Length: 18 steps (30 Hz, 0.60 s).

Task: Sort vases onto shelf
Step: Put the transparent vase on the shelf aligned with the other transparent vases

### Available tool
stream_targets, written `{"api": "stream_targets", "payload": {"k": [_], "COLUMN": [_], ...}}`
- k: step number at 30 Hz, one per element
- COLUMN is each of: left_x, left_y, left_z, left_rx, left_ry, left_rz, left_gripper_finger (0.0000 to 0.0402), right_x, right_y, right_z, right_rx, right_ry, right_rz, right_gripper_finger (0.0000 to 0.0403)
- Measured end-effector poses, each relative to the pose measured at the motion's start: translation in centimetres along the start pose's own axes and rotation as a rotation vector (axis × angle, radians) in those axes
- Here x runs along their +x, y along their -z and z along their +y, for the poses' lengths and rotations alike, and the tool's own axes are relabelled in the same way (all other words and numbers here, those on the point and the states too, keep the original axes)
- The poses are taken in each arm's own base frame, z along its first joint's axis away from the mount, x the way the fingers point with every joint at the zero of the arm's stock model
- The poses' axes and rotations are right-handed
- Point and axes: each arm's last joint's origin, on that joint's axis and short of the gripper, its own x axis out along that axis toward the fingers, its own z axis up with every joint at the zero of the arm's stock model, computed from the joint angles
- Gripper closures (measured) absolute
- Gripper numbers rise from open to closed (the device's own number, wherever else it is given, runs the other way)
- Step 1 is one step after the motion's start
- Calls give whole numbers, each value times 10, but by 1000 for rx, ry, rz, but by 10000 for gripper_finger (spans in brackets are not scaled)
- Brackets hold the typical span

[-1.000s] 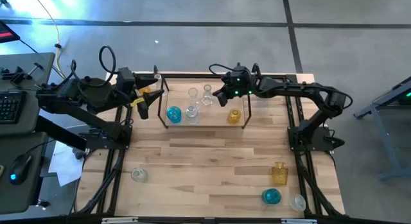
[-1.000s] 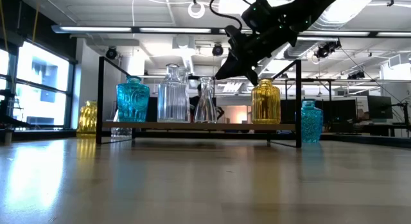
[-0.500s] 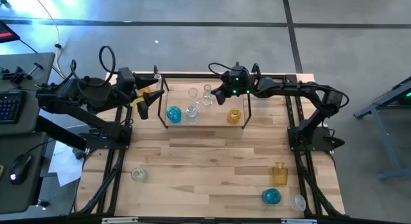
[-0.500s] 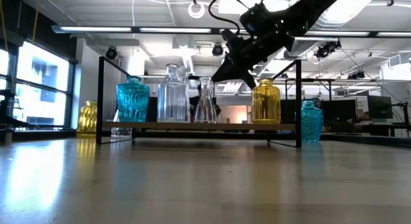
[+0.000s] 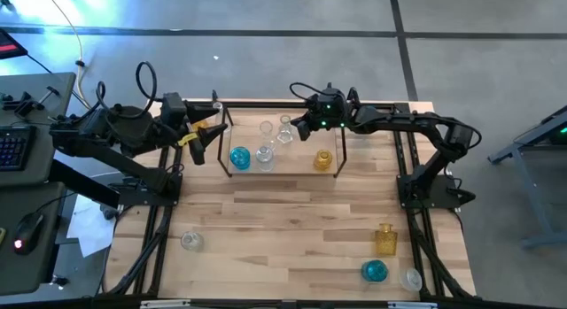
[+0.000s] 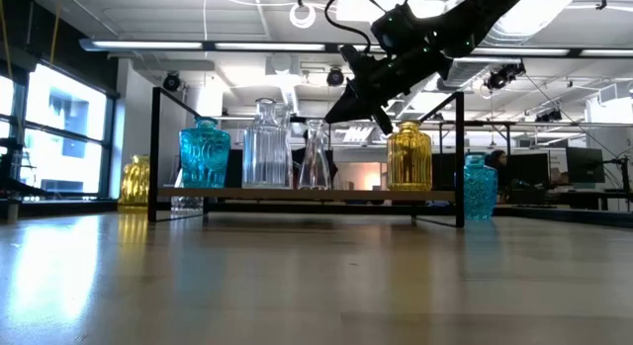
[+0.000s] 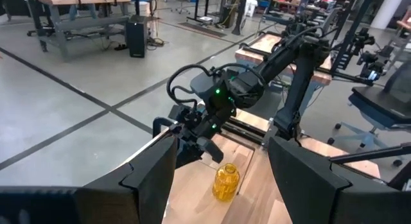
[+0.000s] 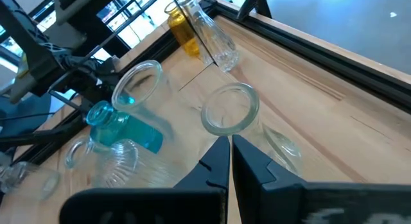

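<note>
The shelf [image 5: 340, 141] stands at the table's far middle. On its floor [image 6: 297, 194] stand a blue vase [image 5: 239, 157], three clear vases [image 5: 264, 153] [image 5: 266, 127] [image 5: 285, 131] and a yellow vase [image 5: 323, 158]. My right gripper [image 5: 298, 130] is shut and slants down over the shelf. Its tips [image 8: 229, 144] are at the mouth of the clear cone-shaped vase [image 8: 229, 110]. My left gripper [image 5: 200, 142] waits open just left of the shelf, with nothing between its fingers [image 7: 154, 169]. A yellow vase [image 6: 135, 180] stands on the table left of the shelf. My right gripper comes at the clear cone-shaped vase's rim [image 6: 318, 122] from the table's right, slanting down, fingers shut. Its tips stand right beside the rim. I cannot tell whether they touch it. The vase stands upright on the shelf floor.
Loose vases are on the near half of the table: a clear one [image 5: 192, 241] at the left, a yellow one [image 5: 384, 239] on its side, a blue one [image 5: 374, 271] and a clear one [image 5: 410, 278] at the right. A black frame [image 5: 403, 167] edges the table.
My right gripper has edged a little toward the table's left over the shelf, closer to the clear cone-shaped vase, and has tipped slightly. It has stayed shut.
</note>
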Motion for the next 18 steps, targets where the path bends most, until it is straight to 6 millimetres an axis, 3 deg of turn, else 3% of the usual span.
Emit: {"api": "stream_targets", "payload": {"k": [18], "left_x": [5], "left_y": [1], "left_z": [-5], "left_rx": [-2], "left_ry": [16], "left_rz": [8], "left_gripper_finger": [165], "right_x": [5], "right_y": [5], "right_z": [-8], "right_rx": [2], "right_ry": [100], "right_rz": [8], "right_gripper_finger": [403]}}
